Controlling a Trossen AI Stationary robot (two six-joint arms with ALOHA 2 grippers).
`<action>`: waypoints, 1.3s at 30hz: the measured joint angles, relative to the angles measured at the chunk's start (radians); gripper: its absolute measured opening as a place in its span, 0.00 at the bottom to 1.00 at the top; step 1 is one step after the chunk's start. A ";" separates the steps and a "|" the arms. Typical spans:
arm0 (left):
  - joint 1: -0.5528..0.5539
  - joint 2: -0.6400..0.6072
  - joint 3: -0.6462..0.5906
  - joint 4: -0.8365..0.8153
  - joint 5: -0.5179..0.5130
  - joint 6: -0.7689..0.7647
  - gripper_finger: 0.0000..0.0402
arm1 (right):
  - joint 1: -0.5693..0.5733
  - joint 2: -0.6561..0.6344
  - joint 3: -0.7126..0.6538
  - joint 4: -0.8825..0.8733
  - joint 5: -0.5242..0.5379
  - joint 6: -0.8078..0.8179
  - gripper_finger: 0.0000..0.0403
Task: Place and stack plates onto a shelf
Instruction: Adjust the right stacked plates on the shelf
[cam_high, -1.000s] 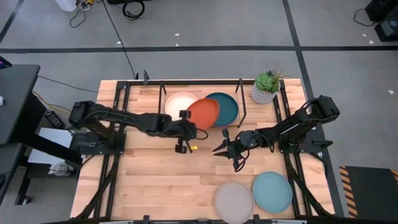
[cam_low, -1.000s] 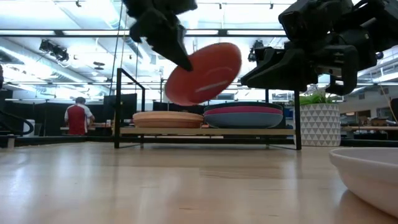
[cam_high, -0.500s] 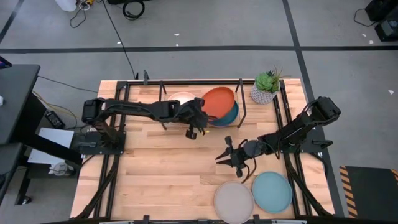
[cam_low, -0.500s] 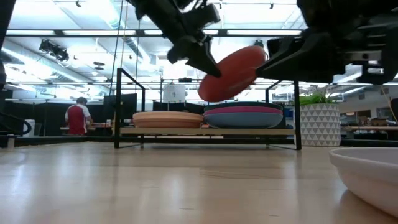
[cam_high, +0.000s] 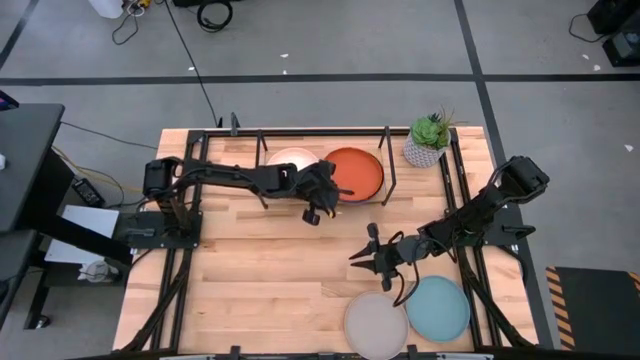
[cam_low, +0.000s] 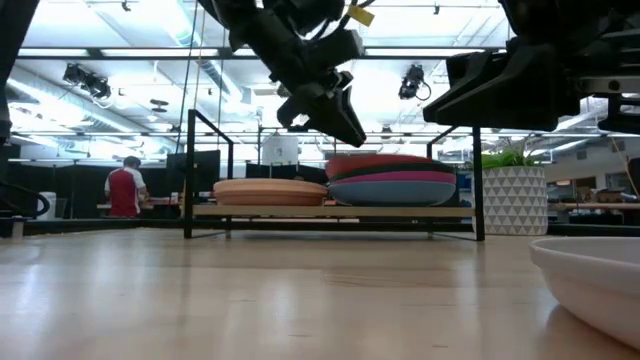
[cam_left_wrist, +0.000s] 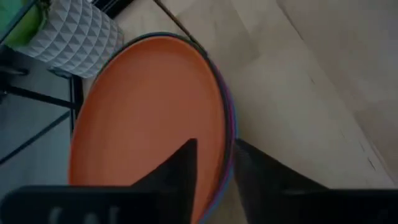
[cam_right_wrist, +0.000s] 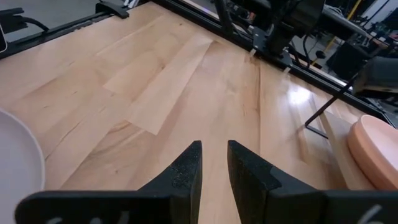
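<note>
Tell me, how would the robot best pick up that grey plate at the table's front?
Probably by the rim. The grey plate lies flat, too wide to span, so one finger goes over the raised edge and one under. The right gripper hovers just behind it, so the far edge seems handiest.

Orange-red plate (cam_high: 355, 171) lies flat atop right-hand stack on shelf (cam_low: 330, 211), w/ magenta (cam_low: 392, 179) & blue (cam_low: 392, 192) plates under it. Cream-peach plate (cam_high: 288, 161) on shelf beside. Grey-beige (cam_high: 375, 325) & light teal (cam_high: 438, 308) plates on tabletop (cam_high: 260, 280), near edge.

Orange-red plate (cam_high: 356, 172) now atop shelf stack.
</note>
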 joint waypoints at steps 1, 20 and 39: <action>-0.005 -0.003 0.000 -0.001 -0.014 -0.014 0.31 | 0.000 0.000 0.000 0.000 0.001 0.000 0.20; -0.125 -0.099 -0.214 0.002 0.036 -0.337 0.35 | -0.012 0.000 0.000 -0.081 0.460 0.038 0.20; -0.159 -0.477 -0.612 0.520 0.058 -0.209 0.35 | -0.264 0.000 0.003 -0.205 0.503 0.033 0.20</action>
